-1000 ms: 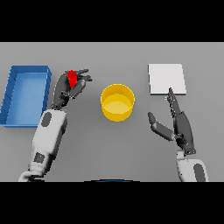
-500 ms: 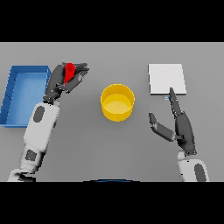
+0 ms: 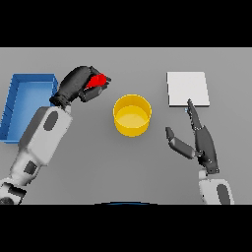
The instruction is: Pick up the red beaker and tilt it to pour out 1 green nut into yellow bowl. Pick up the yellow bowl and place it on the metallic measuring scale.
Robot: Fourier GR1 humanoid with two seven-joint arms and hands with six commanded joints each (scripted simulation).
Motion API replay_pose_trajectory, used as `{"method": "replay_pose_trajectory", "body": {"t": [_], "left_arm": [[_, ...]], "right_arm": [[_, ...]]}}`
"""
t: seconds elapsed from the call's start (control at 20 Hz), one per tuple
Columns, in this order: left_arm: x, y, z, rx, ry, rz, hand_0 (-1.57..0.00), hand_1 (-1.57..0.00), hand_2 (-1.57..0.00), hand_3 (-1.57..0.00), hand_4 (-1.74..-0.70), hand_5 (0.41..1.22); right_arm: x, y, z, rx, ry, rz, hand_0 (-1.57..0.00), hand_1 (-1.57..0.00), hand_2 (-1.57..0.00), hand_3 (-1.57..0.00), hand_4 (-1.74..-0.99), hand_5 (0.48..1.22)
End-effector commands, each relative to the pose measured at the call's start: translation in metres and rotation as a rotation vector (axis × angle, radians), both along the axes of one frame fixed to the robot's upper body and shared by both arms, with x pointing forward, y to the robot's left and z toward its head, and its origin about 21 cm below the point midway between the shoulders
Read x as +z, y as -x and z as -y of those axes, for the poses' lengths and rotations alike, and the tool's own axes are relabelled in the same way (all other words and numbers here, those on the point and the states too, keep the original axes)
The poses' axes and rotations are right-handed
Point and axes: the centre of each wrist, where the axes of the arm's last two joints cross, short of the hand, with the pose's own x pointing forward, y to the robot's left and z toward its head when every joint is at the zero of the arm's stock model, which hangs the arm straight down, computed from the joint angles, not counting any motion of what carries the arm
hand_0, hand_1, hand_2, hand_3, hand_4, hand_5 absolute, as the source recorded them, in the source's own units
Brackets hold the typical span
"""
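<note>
Blue tray (image 3: 15, 98): you'll find it at the left edge of the table, a shallow open rectangular bin with raised walls, its inside the same blue as its rim.
Grey table (image 3: 98, 167): the plain flat surface under everything you see, running the full width of the view.

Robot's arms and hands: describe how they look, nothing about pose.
Both arms have white shells with grey oval patches and darker grey joints. The left hand and right hand are dark grey to black, with slim segmented fingers. No cables or markings show.
</note>
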Motion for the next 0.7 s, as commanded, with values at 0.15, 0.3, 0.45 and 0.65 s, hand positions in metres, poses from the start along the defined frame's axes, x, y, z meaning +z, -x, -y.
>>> {"method": "replay_pose_trajectory", "body": {"t": [0.15,0.3,0.45,0.65], "left_arm": [[0.012,-0.004,0.023,-0.078,-0.293,0.06,-1.57,-1.57,-1.57,-1.57,-1.74,1.174],[0.015,-0.006,0.039,-0.128,-0.491,0.086,-1.57,-1.57,-1.57,-1.57,-1.74,1.197],[0.023,-0.008,0.053,-0.192,-0.687,0.103,-1.57,-1.57,-1.57,-1.44,-1.7,1.209],[0.033,-0.015,0.068,-0.296,-0.901,0.138,-1.57,-1.57,-1.57,-1.33,-1.72,1.216]], "right_arm": [[0.002,0.003,0.002,0.0,-0.013,-0.001,0.0,0.0,0.0,0.0,-1.183,0.671],[0.004,0.003,0.003,-0.003,-0.023,-0.007,0.0,0.0,0.0,0.0,-1.187,0.676],[0.005,0.003,-0.002,-0.009,-0.041,-0.009,0.0,0.0,0.0,0.0,-1.191,0.675],[-0.001,0.004,-0.002,-0.013,-0.085,-0.047,0.0,0.0,0.0,0.0,-1.202,0.651]]}}
